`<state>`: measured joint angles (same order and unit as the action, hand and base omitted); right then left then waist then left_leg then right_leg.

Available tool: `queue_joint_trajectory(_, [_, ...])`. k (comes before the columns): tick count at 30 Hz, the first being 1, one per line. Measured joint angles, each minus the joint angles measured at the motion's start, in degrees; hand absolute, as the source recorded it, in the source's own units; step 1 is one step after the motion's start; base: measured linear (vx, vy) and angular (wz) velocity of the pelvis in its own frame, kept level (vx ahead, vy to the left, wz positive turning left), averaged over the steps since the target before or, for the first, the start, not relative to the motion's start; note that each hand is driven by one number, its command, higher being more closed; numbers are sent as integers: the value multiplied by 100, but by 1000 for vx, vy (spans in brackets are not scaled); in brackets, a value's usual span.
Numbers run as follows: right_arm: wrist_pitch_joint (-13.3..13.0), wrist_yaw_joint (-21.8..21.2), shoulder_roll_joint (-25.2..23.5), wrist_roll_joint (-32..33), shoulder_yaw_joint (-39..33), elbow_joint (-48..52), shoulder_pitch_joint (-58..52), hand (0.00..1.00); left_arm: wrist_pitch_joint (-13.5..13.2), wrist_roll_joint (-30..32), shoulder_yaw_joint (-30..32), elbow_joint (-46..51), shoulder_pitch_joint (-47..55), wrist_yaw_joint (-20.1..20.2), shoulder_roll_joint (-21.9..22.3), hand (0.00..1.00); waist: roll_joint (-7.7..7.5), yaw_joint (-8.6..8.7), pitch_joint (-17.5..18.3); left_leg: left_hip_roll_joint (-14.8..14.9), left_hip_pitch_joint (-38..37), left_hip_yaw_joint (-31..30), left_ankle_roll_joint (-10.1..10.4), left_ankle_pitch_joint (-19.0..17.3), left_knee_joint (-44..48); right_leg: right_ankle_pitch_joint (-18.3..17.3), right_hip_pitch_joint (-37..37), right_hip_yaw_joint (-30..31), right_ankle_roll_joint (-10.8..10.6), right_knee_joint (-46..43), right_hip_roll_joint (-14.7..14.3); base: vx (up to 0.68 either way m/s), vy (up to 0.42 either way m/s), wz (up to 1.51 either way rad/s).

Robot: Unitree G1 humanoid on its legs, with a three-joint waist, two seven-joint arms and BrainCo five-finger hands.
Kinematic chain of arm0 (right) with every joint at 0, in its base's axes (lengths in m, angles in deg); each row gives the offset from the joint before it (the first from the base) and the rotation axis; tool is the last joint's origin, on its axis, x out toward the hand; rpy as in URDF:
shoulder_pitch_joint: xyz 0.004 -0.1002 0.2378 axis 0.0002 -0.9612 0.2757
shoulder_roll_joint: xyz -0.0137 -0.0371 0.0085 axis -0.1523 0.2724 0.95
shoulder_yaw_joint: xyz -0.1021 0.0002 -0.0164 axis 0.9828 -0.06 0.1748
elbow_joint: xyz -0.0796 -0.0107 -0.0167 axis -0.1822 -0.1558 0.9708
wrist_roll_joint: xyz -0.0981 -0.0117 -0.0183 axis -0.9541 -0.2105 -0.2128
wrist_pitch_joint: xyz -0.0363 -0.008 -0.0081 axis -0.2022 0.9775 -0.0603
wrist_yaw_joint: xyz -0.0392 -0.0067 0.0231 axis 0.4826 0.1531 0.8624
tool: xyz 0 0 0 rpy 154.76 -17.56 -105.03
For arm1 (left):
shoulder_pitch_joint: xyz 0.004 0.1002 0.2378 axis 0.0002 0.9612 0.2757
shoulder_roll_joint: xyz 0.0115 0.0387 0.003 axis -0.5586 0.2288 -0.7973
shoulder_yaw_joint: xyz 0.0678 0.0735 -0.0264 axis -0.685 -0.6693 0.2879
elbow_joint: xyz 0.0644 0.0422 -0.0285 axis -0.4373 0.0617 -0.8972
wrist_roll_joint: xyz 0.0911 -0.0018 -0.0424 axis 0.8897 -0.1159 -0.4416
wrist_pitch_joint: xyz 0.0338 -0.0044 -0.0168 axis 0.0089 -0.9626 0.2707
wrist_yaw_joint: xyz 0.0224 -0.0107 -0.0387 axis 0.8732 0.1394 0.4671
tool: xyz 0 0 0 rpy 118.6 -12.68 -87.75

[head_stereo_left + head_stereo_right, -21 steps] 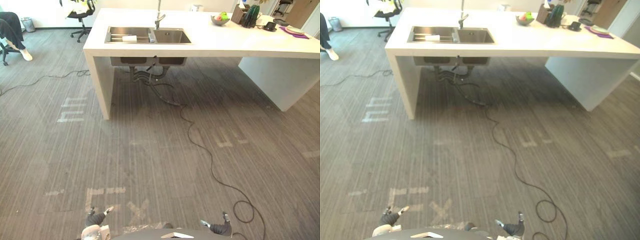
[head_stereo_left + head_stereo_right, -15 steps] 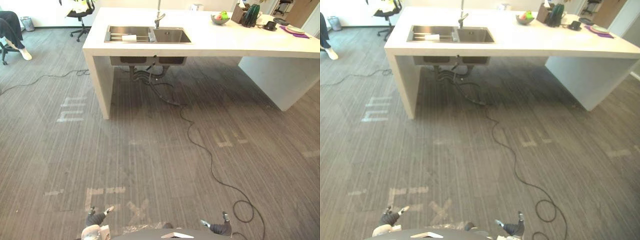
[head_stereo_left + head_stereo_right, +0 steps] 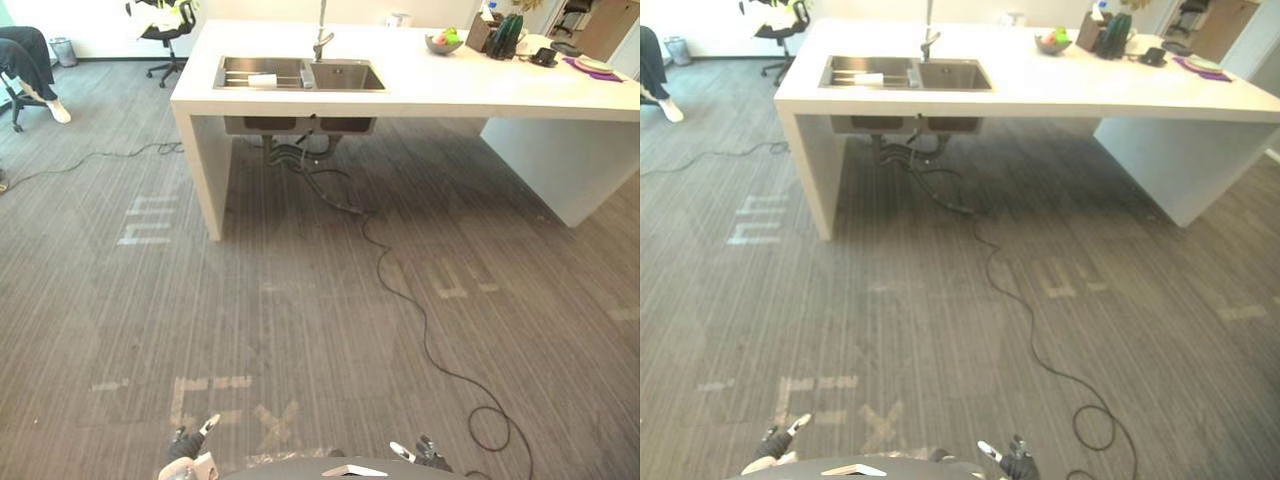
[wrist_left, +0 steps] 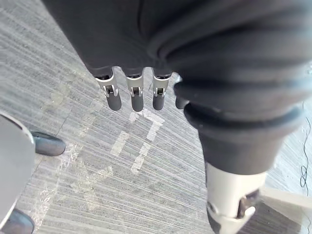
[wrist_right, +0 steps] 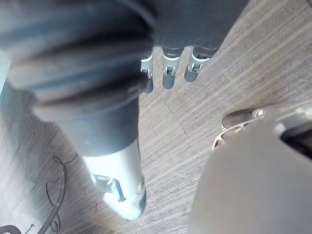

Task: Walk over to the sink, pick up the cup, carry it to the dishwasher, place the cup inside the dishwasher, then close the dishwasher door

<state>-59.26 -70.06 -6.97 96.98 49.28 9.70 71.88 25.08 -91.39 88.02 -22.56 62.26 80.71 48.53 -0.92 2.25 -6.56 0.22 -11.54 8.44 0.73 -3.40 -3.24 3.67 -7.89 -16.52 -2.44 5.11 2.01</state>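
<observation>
Where the left eye view looks down: left hand and right hand, both low at the near edge over the grey carpet floor.
- Pale tape marks on the floor, just ahead of the fingers of the left hand.
- White desk, well ahead of the fingers.
- Steel sink, two basins, set in the desk's left end; faucet behind it.
- Cup: white, lying on a rack in the basin further to the left, well apart from both hands.
- Fruit bowl on the desk, far ahead and to the right of the fingers.
- Office chair and a seated person, far off ahead and to the left of the fingers.

Right eye view: the same items, with the cup lying in that left basin, far ahead of the fingers.

Left wrist view: this hand's fingers hang straight and released, side by side, holding nothing. Carpet and tape marks lie beneath their tips.

Right wrist view: this hand's fingers hang loose and released, empty. Bare carpet lies beneath them.
</observation>
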Motion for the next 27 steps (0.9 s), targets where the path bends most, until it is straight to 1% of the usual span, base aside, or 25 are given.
queue_joint_trajectory(3, [308,-176,24,349,7,-5,26,0,-25,34,0,-3,0,100,-4,0,-4,0,-2,-2,4,-64,-15,11,-2,-20,-11,-25,-8,-4,2,1,-3,8])
queue_joint_trajectory(5, [461,-278,51,512,11,6,59,0,-57,85,-4,3,-10,109,4,0,-20,7,-13,-12,4,-84,-33,0,13,-233,66,-60,-24,-297,49,12,11,8])
queue_joint_trajectory(6, [520,-337,59,637,9,73,67,0,-71,153,-15,8,-36,107,15,0,15,24,-89,-20,-8,-112,-46,-38,40,-567,352,-82,-36,-1021,181,0,32,13])
queue_joint_trajectory(7, [548,-378,54,699,14,93,66,0,-87,185,-19,13,-39,101,11,0,34,36,-136,-52,-13,-132,-66,-50,57,-772,511,-80,-67,-1446,288,1,48,19])
queue_joint_trajectory(8, [608,-425,44,842,57,141,68,0,-162,248,-28,33,-60,60,-1,0,-84,32,-200,-149,-73,-135,-106,-92,117,-1124,832,-18,-109,-2378,536,1,44,14])
queue_joint_trajectory(9, [691,-506,58,981,177,236,45,0,-217,258,-37,59,-69,-30,-6,0,-58,10,-308,-234,-151,-132,-134,-140,144,-1275,1142,35,-26,-3221,755,5,36,8])
queue_joint_trajectory(10, [717,-534,66,1032,214,262,44,0,-240,258,-36,79,-62,-70,-6,0,-114,7,-337,-275,-182,-133,-157,-156,161,-1302,1276,56,11,-3551,832,0,0,0])
queue_joint_trajectory(11, [732,-624,91,1149,240,279,66,0,-275,256,-36,100,-61,-157,-1,0,-116,8,-361,-299,-220,-171,-203,-205,219,-1305,1466,184,10,-3985,918,71,-9,4])
queue_joint_trajectory(12, [729,-704,101,1295,241,287,72,0,-274,258,-35,124,-57,-246,3,0,-115,52,-386,-275,-330,-245,-273,-248,225,-1422,1615,212,-34,-4303,969,115,-30,10])
queue_joint_trajectory(13, [722,-747,92,1348,230,288,72,0,-273,259,-35,128,-64,-280,7,0,-123,69,-400,-253,-349,-296,-264,-260,228,-1565,1644,214,-33,-4281,963,156,-80,27])
queue_joint_trajectory(14, [712,-823,81,1492,226,287,78,0,-268,278,-21,126,-115,-349,17,0,-53,107,-416,-148,-337,-373,-228,-334,308,-1730,1728,216,-24,-4052,920,138,-113,31])
queue_joint_trajectory(15, [676,-892,100,1586,219,293,78,0,-265,364,17,128,-154,-420,50,0,-2,99,-466,21,-293,-401,-169,-482,403,-1694,1878,309,-39,-3687,821,143,-152,32])
queue_joint_trajectory(16, [670,-897,89,1656,215,294,75,0,-246,415,52,129,-178,-462,75,0,40,89,-483,160,-250,-445,-57,-600,492,-1537,2003,408,-83,-3302,751,131,-142,23])
queue_joint_trajectory(17, [664,-900,70,1675,211,305,69,0,-216,466,149,136,-201,-498,105,0,53,89,-502,250,-247,-493,-2,-682,540,-1364,2051,475,-113,-2990,723,220,-197,23])
queue_joint_trajectory(18, [647,-901,44,1702,203,348,40,0,-126,517,355,166,-224,-549,150,0,50,85,-520,426,-252,-564,115,-862,684,-1030,2124,692,-149,-2440,687,371,-346,25])
queue_joint_trajectory(19, [642,-901,22,1703,208,420,-6,0,-27,643,547,230,-223,-616,186,0,33,65,-536,599,-276,-667,274,-1154,986,-748,2148,906,-241,-2012,683,411,-394,28])
queue_joint_trajectory(20, [643,-899,-9,1704,210,518,-67,0,12,720,640,275,-227,-625,203,0,12,52,-541,654,-284,-706,357,-1316,1142,-717,2118,992,-280,-1951,709,469,-476,34])
queue_joint_trajectory(21, [644,-913,-47,1745,190,658,-162,0,82,807,743,354,-215,-635,238,0,14,26,-555,780,-389,-809,475,-1649,1406,-451,2093,925,-438,-2202,793,361,-364,33])
queue_joint_trajectory(22, [649,-927,-16,1751,183,749,-211,0,101,837,802,364,-201,-635,303,0,95,20,-551,912,-468,-835,460,-1791,1475,-436,2132,864,-440,-2538,746,470,-433,45])
queue_joint_trajectory(23, [642,-1010,35,1757,126,902,-285,0,99,904,897,390,-128,-638,440,0,150,15,-516,1094,-594,-879,328,-1904,1554,-769,2273,736,-232,-3204,642,509,-394,29])
queue_joint_trajectory(24, [674,-1008,131,1750,101,958,-323,0,72,975,907,464,-96,-644,540,0,314,-6,-481,1222,-558,-920,303,-1820,1918,-1204,2365,665,-131,-3658,578,602,-456,20])
queue_joint_trajectory(25, [741,-998,185,1749,95,960,-283,0,61,1040,926,468,-77,-649,592,0,348,-7,-461,1267,-419,-1011,295,-1688,2228,-1434,2370,629,-75,-3821,538,502,-375,-1])
queue_joint_trajectory(26, [845,-990,237,1744,89,958,-245,0,58,1059,988,466,-63,-653,644,0,414,-9,-417,1298,-313,-1101,266,-1492,2521,-1596,2292,612,-36,-3851,472,374,-295,-3])
queue_joint_trajectory(27, [917,-980,258,1736,49,959,-192,0,52,1061,1052,456,-46,-653,666,0,453,-5,-385,1321,-238,-1181,257,-1321,2739,-1677,2195,577,-16,-3822,430,460,-302,17])
